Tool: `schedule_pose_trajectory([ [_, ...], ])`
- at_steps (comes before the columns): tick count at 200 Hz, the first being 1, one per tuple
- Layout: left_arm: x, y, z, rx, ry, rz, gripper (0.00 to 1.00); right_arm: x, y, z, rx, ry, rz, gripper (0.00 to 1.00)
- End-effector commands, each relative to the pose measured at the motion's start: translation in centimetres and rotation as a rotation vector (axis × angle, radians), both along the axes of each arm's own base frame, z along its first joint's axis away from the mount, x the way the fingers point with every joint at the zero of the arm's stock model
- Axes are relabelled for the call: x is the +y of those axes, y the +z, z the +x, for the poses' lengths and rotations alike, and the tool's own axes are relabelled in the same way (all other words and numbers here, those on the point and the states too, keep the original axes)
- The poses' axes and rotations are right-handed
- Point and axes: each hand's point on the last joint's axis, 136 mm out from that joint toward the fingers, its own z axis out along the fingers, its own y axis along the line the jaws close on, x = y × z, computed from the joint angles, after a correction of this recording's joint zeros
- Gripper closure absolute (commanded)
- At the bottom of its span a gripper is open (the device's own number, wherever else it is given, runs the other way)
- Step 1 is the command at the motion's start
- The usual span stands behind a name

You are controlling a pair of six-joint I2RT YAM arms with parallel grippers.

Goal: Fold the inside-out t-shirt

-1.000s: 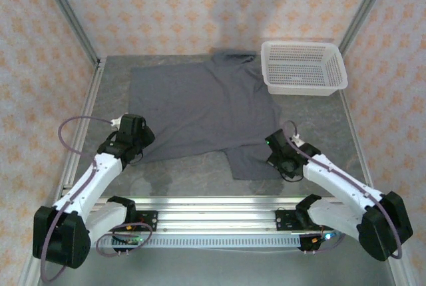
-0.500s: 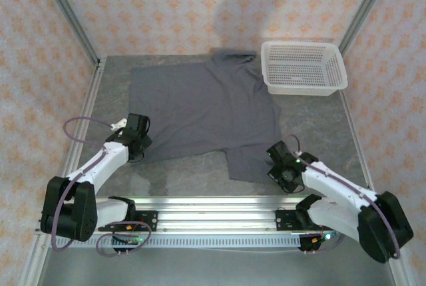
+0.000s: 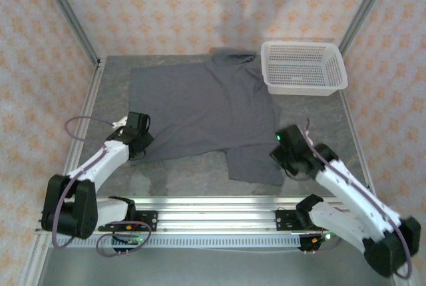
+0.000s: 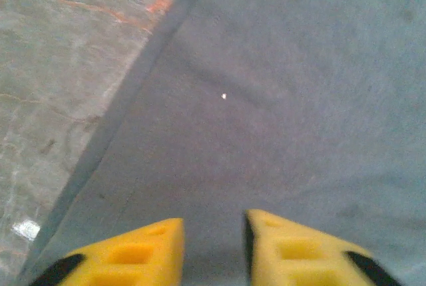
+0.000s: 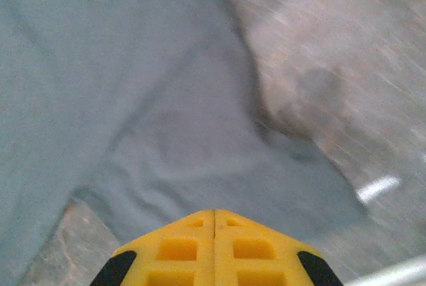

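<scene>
The shirt [image 3: 193, 100] lies spread, folding still ahead, left gripper [image 4: 214, 249] parted over it, right gripper [image 5: 214, 233] closed on nothing

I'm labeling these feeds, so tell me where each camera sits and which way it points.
Top external: fixed above and behind the arms, looking down at the t-shirt and white mesh basket; both arms show.
Left wrist: on the left wrist, facing the shirt and its hem edge; the left gripper's yellow fingers show, apart.
Right wrist: on the right wrist, facing a sleeve and bare tabletop; the right gripper's fingers show, together.
Both wrist views share the grey shirt.
</scene>
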Motion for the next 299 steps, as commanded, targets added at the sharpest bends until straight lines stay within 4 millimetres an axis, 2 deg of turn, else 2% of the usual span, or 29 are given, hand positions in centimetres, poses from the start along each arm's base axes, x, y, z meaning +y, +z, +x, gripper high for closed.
schedule_pose_trajectory([
  [1,-0.1,0.2,2.0,-0.023,0.013,-0.024,0.87,1.9,-0.9,6.2,-0.051,0.164,-0.112,1.0],
  [15,0.0,-0.3,2.5,-0.01,0.019,-0.041,1.0,2.6,-2.8,8.2,-0.001,0.21,-0.141,1.0],
  [34,-0.2,-0.9,3.2,-0.008,0.016,-0.065,1.0,2.6,-5.5,10.4,0.022,0.219,-0.156,1.0],
  [54,0.0,-2.1,3.1,0.021,0.037,-0.071,1.0,2.4,-8.5,10.8,0.092,0.187,-0.134,1.0],
  [73,1.5,-3.9,1.5,0.096,0.116,-0.057,1.0,1.9,-10.9,9.5,0.173,0.152,-0.129,1.0],
  [98,3.4,-6.1,-1.1,0.165,0.21,-0.068,1.0,1.7,-13.4,6.2,0.287,0.122,-0.085,1.0],
  [122,5.3,-5.5,-2.7,0.168,0.268,-0.011,1.0,1.4,-14.5,2.4,0.354,0.088,-0.044,1.0],
  [140,6.3,-4.8,-3.6,0.172,0.292,0.036,1.0,1.2,-14.6,-0.2,0.377,0.073,-0.037,1.0],
  [158,5.5,-4.9,-4.0,0.167,0.267,-0.002,1.0,1.9,-14.3,-1.8,0.38,0.093,-0.029,1.0],
  [171,4.6,-5.2,-4.3,0.153,0.246,-0.052,1.0,2.6,-13.7,-2.5,0.377,0.125,-0.031,1.0],
  [182,4.6,-5.1,-4.9,0.15,0.256,-0.053,1.0,3.3,-12.9,-2.9,0.367,0.152,-0.041,1.0],
  [202,5.1,-3.4,-4.8,0.11,0.242,-0.019,1.0,4.7,-11.3,-3.3,0.334,0.185,-0.027,1.0],
  [209,5.2,-2.6,-4.5,0.087,0.23,-0.008,0.95,4.8,-10.4,-3.1,0.317,0.187,-0.018,1.0],
  [218,5.3,-1.4,-4.1,0.053,0.217,-0.001,0.87,4.5,-9.0,-2.3,0.271,0.184,-0.037,0.98],
  [238,5.2,0.7,-3.7,-0.029,0.223,-0.011,0.71,2.5,-5.3,0.5,0.118,0.141,-0.116,0.84],
  [255,4.8,2.0,-3.9,-0.077,0.214,-0.031,0.63,-0.1,-4.2,1.8,0.038,0.054,-0.128,0.77],
  [279,4.6,3.2,-5.3,-0.08,0.205,-0.015,0.6,-2.1,-6.3,1.6,0.04,0.018,-0.065,0.72],
  [293,4.6,3.4,-6.4,-0.076,0.21,0.003,0.6,-2.3,-7.0,1.4,0.061,0.068,-0.068,0.71],
  [299,4.6,3.4,-6.8,-0.073,0.212,0.01,0.6,-2.1,-7.3,1.1,0.079,0.094,-0.065,0.67],
])
